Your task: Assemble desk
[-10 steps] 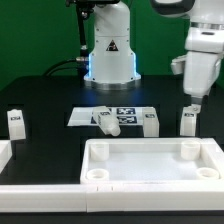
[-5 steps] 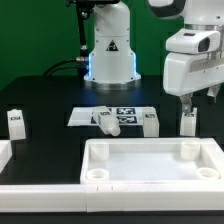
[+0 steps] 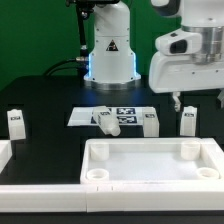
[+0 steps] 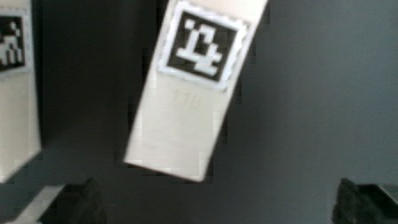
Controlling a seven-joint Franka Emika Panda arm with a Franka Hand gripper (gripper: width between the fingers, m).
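Nearest: a white border rail point(image 3: 110, 198) ran across the front of the black desk point(image 3: 45, 140). A second rail piece point(image 3: 5, 152) sat at the exterior view's left edge.

Just behind the front rail, the tabletop point(image 3: 150, 160) lay flat with its rim up and a round socket in each corner.

Beyond it were four tagged legs, all apart from the tabletop:
- The left leg point(image 3: 15, 122) lay flat, well off toward the exterior view's left.
- Another leg point(image 3: 106, 122) lay on its side across the front edge of the marker board point(image 3: 125, 110).
- The middle leg point(image 3: 150, 123) lay flat at the board's front corner.
- The right leg point(image 3: 188, 121) lay flat near the tabletop's far right socket.

Above the right leg hung the fingers point(image 3: 177, 100), spread wide and released, holding nothing and clear of the leg. In the wrist view both dark fingertips point(image 4: 80, 205) showed far apart over bare desk. One tagged leg point(image 4: 196, 95) lay aslant beyond them, untouched. Another tagged part point(image 4: 15, 80) was cut off at the frame edge; I could not tell what it was.

Farthest: the arm's white base point(image 3: 110, 55) against the green backdrop.
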